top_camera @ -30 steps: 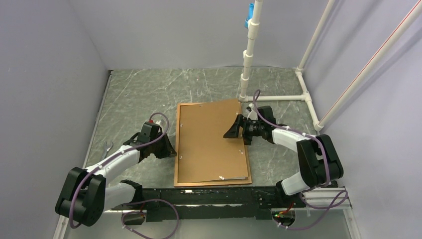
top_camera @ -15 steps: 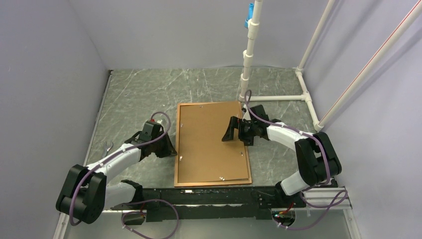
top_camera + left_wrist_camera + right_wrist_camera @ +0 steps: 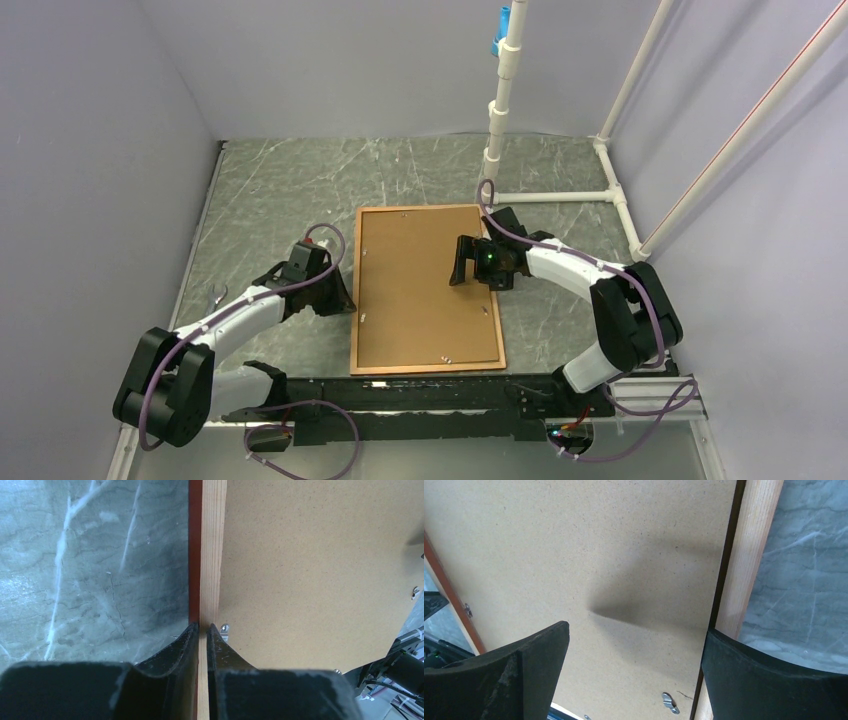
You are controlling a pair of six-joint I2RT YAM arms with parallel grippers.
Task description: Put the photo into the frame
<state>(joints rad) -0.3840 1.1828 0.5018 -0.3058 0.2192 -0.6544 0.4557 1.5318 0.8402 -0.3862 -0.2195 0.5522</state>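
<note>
The frame (image 3: 356, 300) lies face down on the table, its orange-brown rail around the plain brown backing board (image 3: 420, 290), which sits flat inside it. The photo is hidden; no print shows in any view. My left gripper (image 3: 345, 298) is shut on the frame's left rail (image 3: 212, 555), one finger on each side of it (image 3: 203, 628). My right gripper (image 3: 478, 270) is open and empty just above the backing board (image 3: 599, 545), near the frame's right rail (image 3: 754, 540). One finger hangs over the board, the other over that rail.
A white pipe stand (image 3: 500, 120) rises behind the frame's far right corner, with pipes (image 3: 560, 196) lying along the table. A small metal tool (image 3: 215, 296) lies at the left table edge. Small metal turn clips (image 3: 670, 702) sit on the frame's inner edge. Grey walls close in the left, right and far sides.
The backing board was skewed, with its far right corner over the frame's rail; it now lies square inside the frame. My right gripper has moved down a little. The left gripper has held still.
</note>
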